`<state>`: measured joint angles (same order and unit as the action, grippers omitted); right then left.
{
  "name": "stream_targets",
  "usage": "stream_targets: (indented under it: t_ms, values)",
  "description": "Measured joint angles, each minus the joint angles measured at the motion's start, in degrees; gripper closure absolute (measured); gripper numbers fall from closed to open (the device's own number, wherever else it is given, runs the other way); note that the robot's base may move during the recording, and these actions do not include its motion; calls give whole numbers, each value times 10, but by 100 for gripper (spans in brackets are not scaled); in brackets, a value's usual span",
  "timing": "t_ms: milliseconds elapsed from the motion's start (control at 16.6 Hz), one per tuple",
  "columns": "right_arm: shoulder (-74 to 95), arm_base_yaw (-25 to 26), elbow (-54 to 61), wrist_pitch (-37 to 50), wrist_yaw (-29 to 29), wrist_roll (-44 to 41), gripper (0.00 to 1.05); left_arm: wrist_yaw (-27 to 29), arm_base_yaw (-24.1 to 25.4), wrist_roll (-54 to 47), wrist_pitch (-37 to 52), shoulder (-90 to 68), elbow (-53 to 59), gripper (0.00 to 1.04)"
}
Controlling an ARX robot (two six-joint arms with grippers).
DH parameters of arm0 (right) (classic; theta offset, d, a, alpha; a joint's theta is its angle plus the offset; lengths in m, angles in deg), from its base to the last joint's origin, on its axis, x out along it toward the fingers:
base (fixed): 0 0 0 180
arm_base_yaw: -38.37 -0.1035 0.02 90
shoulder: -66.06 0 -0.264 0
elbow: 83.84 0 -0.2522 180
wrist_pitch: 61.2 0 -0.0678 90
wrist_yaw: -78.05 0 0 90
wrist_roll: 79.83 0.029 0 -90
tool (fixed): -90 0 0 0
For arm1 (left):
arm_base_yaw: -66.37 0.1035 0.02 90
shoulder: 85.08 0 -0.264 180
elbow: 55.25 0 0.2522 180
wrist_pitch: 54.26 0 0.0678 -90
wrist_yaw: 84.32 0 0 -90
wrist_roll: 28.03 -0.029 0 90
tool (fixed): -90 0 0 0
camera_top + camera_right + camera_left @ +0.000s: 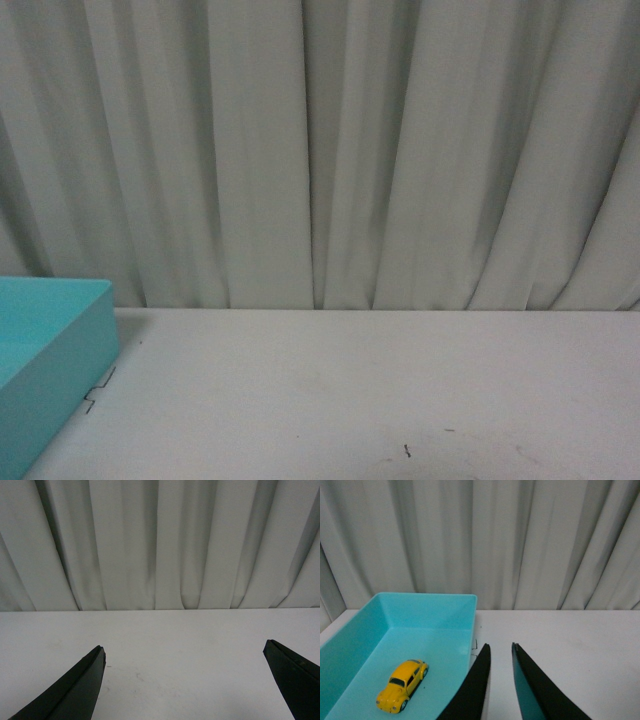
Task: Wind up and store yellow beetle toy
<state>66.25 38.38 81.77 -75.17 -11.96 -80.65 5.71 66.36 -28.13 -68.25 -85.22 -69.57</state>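
Only left wrist cam shows yellow beetle toy (pixel 402 685) in teal tray (pixel 427 601).

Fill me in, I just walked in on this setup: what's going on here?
Nothing is being handled right now. The yellow toy car already sits inside the turquoise tray on the white table, so it looks stored. The left gripper hangs just outside the tray's rim, its fingers close together with a slim gap and nothing between them. The right gripper is wide open over bare table, also empty.

Yellow beetle toy (pixel 402 685), dark windows; turquoise tray (pixel 452 601); white table (pixel 400 380); pale grey curtain (pixel 350 150).
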Motion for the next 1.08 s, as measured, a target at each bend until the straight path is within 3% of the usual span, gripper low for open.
stream_targets:
  t_ms: [300,420,541,1081]
  values:
    - [0,0,0,0,0,0,7,0,0,0,0,0,0,31]
    - [0,0,0,0,0,0,7,0,0,0,0,0,0,22]
    - [0,0,0,-1,0,0,7,0,0,0,0,0,0,5]
    - [0,0,0,0,0,0,7,0,0,0,1,0,0,7]
